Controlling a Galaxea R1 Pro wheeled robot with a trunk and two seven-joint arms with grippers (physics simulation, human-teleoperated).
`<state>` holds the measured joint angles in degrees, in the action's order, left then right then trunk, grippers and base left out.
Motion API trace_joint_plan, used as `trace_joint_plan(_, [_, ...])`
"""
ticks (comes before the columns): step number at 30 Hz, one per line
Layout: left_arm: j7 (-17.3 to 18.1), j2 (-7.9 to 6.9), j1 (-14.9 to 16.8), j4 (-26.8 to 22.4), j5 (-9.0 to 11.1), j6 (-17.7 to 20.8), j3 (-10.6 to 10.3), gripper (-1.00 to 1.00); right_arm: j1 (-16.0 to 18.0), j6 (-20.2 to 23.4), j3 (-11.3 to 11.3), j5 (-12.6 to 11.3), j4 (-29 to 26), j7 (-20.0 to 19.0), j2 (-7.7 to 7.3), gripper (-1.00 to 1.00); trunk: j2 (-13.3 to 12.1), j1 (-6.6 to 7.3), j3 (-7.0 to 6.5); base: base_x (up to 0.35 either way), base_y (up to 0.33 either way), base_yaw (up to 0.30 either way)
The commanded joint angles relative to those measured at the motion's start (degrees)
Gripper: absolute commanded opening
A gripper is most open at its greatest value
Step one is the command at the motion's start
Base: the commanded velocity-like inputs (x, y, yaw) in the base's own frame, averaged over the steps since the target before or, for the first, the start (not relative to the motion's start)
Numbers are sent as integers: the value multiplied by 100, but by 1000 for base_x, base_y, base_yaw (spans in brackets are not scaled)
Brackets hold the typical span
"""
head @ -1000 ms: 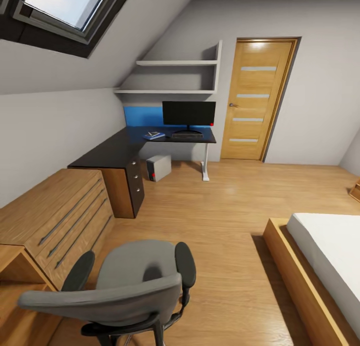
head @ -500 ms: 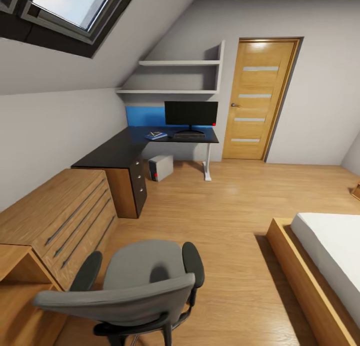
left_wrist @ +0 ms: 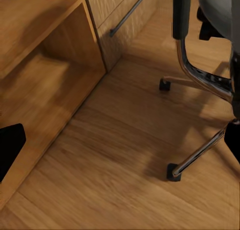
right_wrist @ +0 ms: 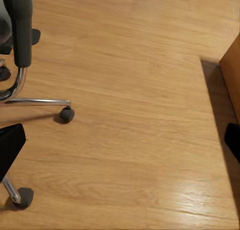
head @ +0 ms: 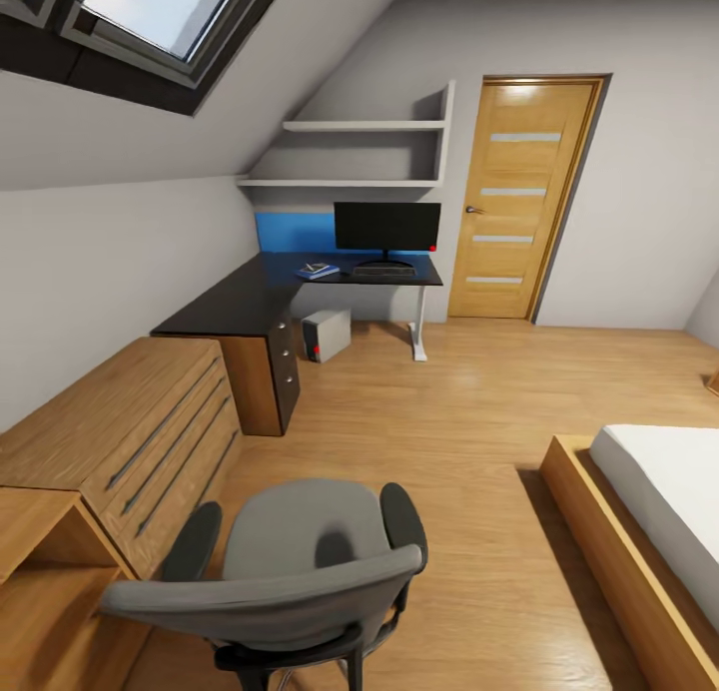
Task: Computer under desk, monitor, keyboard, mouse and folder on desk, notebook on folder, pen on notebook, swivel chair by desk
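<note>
The grey swivel chair stands close in front of me with its back towards me, and its seat looks bare. Far across the room is the dark L-shaped desk. On it stand the black monitor, the keyboard in front of it, and a blue flat item to the keyboard's left. The grey computer sits on the floor under the desk. My left gripper hangs open over the floor beside the chair's legs. My right gripper is open over bare floor near a chair caster.
A wooden dresser and a low open shelf line the left wall. The bed fills the right side. A wooden door is right of the desk, with wall shelves above it. Open floor lies between chair and desk.
The whole head view has shifted to the right, so the camera has moved. The chair, desk and its items show no movement of their own.
</note>
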<state>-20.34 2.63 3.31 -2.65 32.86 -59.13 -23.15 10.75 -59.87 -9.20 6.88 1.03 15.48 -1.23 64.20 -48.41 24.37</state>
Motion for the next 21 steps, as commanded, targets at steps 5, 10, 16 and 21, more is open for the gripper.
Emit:
trace_joint_plan(5, [-31, 1, 3, 1, 27, -11, -49, 100, 6, -13, -11, 59, 11, 60, 0, 100, 4, 0, 6, 0, 148, 0])
trace_joint_plan(10, [-31, 1, 3, 1, 27, -11, -49, 100, 6, -13, -11, 59, 11, 57, 0, 100, 4, 0, 6, 0, 71, 0])
trace_joint_plan(16, [-31, 1, 3, 1, 27, -11, -49, 100, 6, -13, -11, 59, 11, 55, 0, 100, 4, 0, 6, 0, 17, 0])
trace_joint_plan(21, [-31, 1, 3, 1, 27, -11, -49, 100, 6, -13, -11, 61, 11, 52, 0, 100, 4, 0, 6, 1, 17, 0])
